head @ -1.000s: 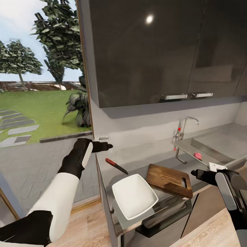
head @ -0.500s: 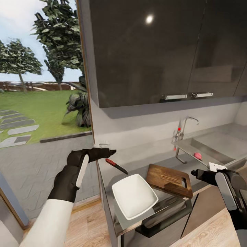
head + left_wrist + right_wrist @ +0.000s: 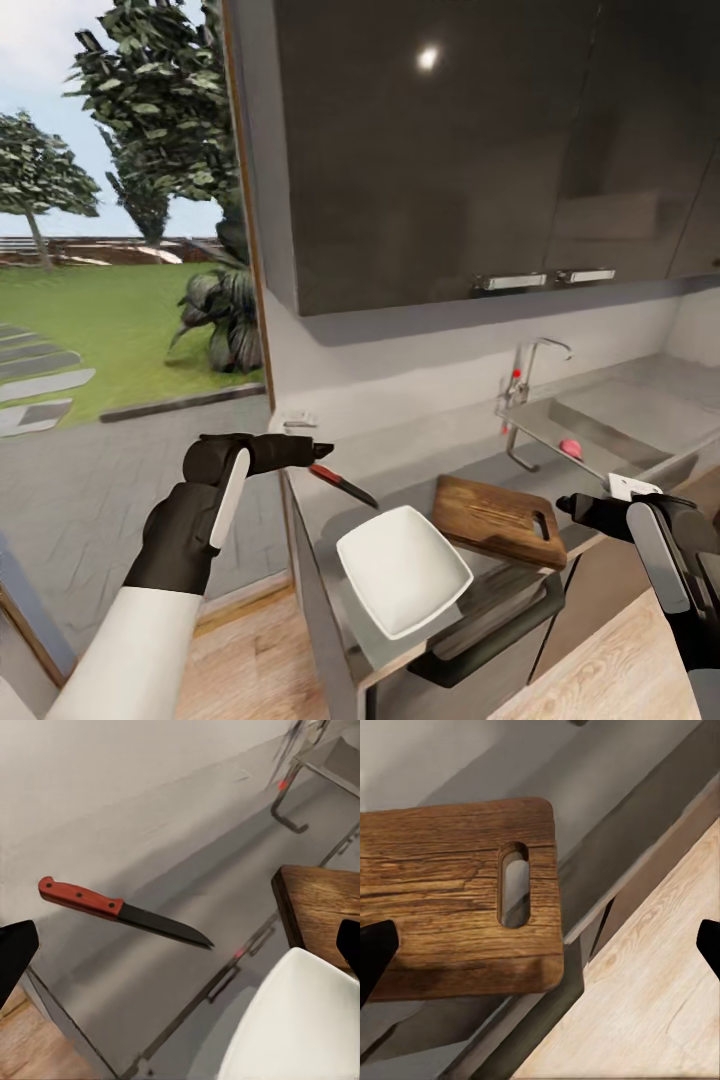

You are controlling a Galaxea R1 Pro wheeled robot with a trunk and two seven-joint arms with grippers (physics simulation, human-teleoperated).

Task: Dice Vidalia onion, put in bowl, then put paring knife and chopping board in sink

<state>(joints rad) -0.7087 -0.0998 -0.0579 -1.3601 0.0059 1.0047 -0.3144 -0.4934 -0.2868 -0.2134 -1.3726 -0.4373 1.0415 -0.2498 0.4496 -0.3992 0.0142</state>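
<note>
Looking down at the grey desk (image 3: 400, 470) with the paring knife (image 3: 342, 484) lying flat near the back left, red handle pointing toward the left gripper (image 3: 318, 451), blade pointing toward the white bowl (image 3: 403, 570). Hovering just beside the knife handle with those fingers, not touching it; apart, judging by the left wrist view, where the knife (image 3: 120, 911) is sitting between the two dark tips, holding nothing. Sitting right of the bowl, the chopping board (image 3: 500, 519), handle slot toward the front right edge and hanging slightly over it. Floating near that end, the right gripper (image 3: 566, 505), fingers apart and empty, board (image 3: 450, 892) straight ahead. Resting in the sink (image 3: 600, 430) further right, the pinkish onion (image 3: 570, 447), below the tap (image 3: 527, 375).
</note>
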